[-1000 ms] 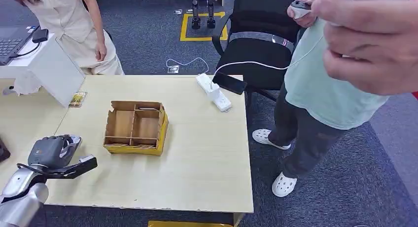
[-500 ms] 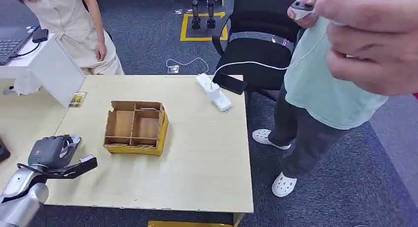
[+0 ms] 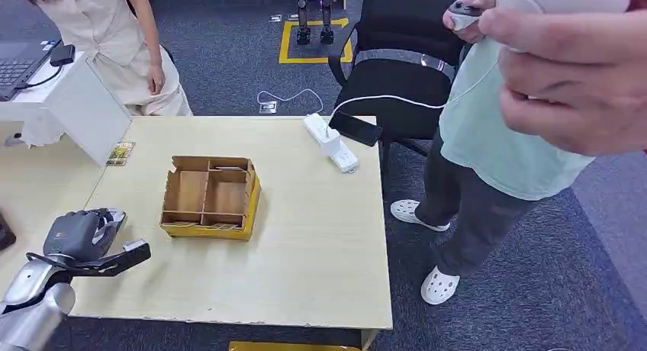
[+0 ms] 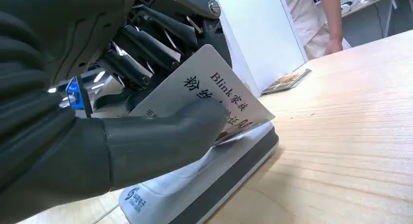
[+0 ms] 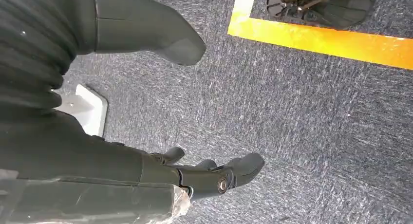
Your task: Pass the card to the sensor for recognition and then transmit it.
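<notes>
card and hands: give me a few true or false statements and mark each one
1. The left hand holds the card. True.
2. The card is held just above the sensor. True.
3. The right hand holds a second card. False: it holds nothing, its fingers apart over the carpet.
4. The cardboard box sits on the carpet. False: it sits on the table.
</notes>
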You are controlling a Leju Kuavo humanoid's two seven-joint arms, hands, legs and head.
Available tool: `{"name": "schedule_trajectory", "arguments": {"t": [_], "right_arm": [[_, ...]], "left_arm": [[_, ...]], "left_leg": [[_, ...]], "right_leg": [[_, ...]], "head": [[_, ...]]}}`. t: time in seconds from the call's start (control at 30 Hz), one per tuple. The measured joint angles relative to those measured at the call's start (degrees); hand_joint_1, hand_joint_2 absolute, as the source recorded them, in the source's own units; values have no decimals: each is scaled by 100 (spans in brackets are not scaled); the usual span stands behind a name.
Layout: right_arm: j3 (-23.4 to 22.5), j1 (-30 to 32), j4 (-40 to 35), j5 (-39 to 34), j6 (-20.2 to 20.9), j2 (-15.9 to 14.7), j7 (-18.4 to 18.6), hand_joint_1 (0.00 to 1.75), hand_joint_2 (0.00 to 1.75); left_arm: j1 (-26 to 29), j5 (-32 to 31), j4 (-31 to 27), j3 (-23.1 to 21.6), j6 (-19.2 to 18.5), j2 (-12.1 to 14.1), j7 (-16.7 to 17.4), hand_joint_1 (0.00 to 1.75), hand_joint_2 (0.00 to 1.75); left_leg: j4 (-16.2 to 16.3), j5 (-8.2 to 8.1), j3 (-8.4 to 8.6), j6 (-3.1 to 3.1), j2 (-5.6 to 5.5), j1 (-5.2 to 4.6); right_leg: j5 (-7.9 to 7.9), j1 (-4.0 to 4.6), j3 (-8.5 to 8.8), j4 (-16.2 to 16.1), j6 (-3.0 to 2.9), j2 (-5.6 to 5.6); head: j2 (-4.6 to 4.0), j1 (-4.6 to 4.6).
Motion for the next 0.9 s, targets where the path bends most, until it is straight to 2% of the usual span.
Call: {"name": "schedule_trajectory", "arguments": {"t": [0.9], "right_arm": [[0,0,0,0,0,0,0,0,175]], "left_arm": [[0,0,0,0,0,0,0,175,175]], "left_leg": [[1,0,0,0,0,0]], "right_leg": [[0,0,0,0,0,0]], "head": [[0,0]]}}
